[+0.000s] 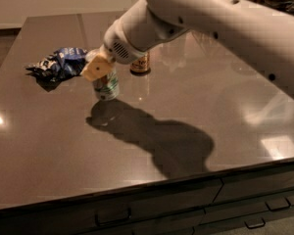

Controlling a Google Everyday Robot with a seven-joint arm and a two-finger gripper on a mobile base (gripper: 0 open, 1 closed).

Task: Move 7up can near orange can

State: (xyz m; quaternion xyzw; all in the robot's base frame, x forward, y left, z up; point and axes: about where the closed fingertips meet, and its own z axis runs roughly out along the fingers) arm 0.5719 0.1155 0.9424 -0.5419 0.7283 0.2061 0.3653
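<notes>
The 7up can point(107, 87), white with green markings, is upright left of the table's middle. My gripper point(101, 73) is shut on its top part; a tan finger pad point(95, 68) shows on its left side. The can is just off or barely on the table surface, with its shadow below it. The orange can point(140, 64) stands a short way behind and to the right of it, its top hidden by my arm. The two cans are close but apart.
A crumpled blue chip bag point(59, 64) lies to the left of the cans. The dark glossy table point(196, 111) stretches right and forward; its front edge with drawers point(186, 204) is below. My white arm point(210, 18) crosses the upper right.
</notes>
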